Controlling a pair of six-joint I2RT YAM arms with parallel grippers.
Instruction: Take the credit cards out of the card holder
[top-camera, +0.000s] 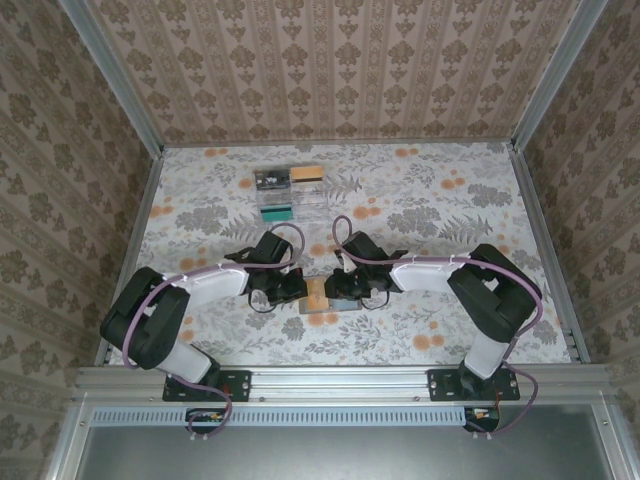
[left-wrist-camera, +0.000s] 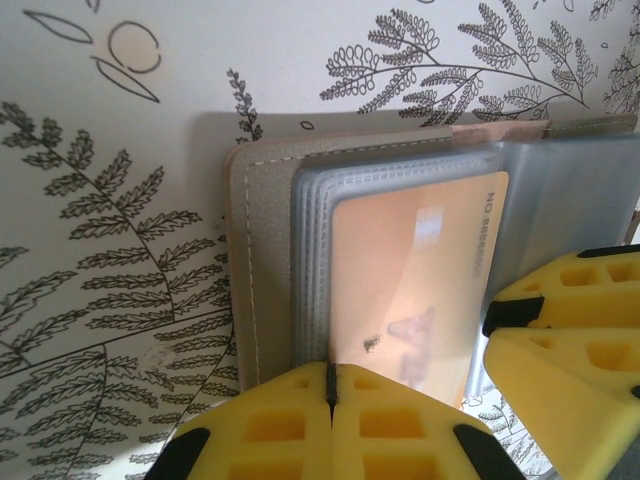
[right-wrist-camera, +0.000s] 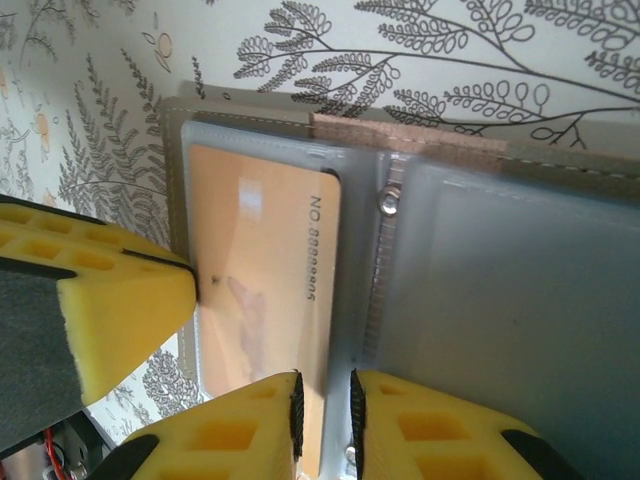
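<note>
The card holder lies open on the table between both arms, its grey-brown left panel under a fan of clear sleeves. A pale orange credit card sits in the top sleeve, its number printed along the spine side. My left gripper is shut, its tips meeting at the card's near left edge; I see nothing pinched between them. My right gripper stands over the card's right edge beside the spine, with a narrow gap between the pads and the flat sleeve showing through it. The holder's right panel shows grey sleeves.
A clear plastic tray with a few cards stands at the back of the floral table. Metal frame rails and patterned walls close the table on three sides. Both grippers crowd the holder near the front edge.
</note>
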